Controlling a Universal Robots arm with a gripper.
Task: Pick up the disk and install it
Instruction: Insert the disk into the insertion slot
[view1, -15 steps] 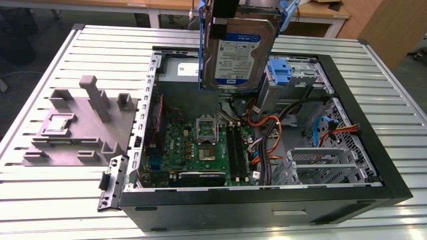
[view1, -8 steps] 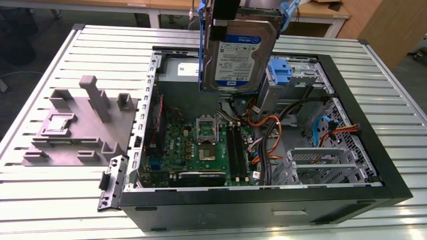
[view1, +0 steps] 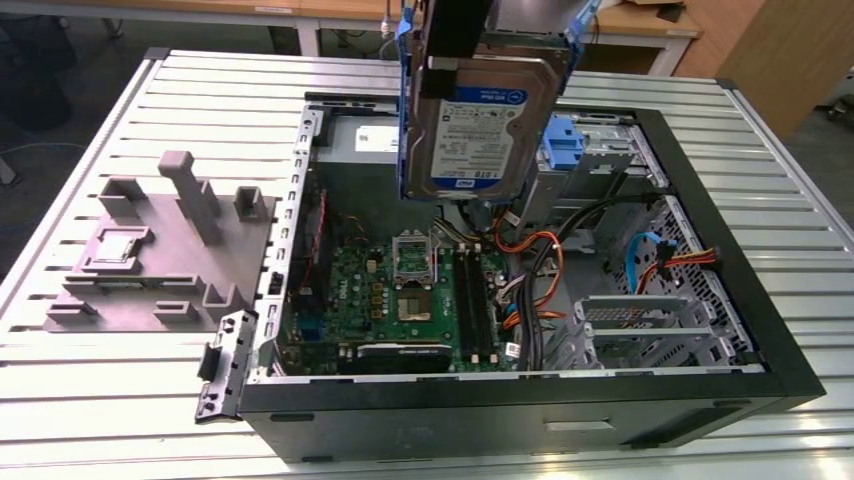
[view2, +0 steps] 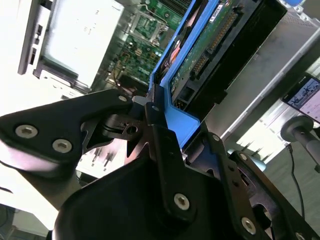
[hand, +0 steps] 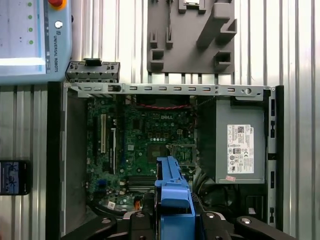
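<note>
Exterior view: the disk (view1: 478, 125) hangs in the air above the open case (view1: 747, 380), standing on edge with its white-and-blue label towards the camera. Its blue frame (view1: 571, 60) runs up both sides. It touches nothing below. The lower edge floats over the middle of the case, above the motherboard (view1: 400, 290) and the tangle of orange cables (view1: 554, 250).

In the second wrist view the gripper (view2: 150, 110) is clenched on the disk. Its black fingers (view2: 162, 145) press against the blue frame at one end, and the green circuit side of the disk (connector and all) stretches away from them.

The case lies on its side on a slatted metal table (view1: 134, 400), lid off. A bare blue bracket (view1: 566, 140) sits in the bay at the far side, just to the exterior view's right of the hanging disk. A metal drive cage (view1: 641, 320) stands nearer the front, on the exterior view's right of the motherboard, and a blue cable (view1: 641, 250) curls between the two.

A grey fixture (view1: 160, 250) with upright posts rests on the table just beside the case, on the exterior view's left.

In the first wrist view the camera looks straight down past the end of the blue frame into the case. The grey power supply (hand: 240, 145) with its white sticker fills one corner there. Outside the case wall lie a pendant (hand: 30, 40) with a lit screen and a dark phone (hand: 12, 177).
</note>
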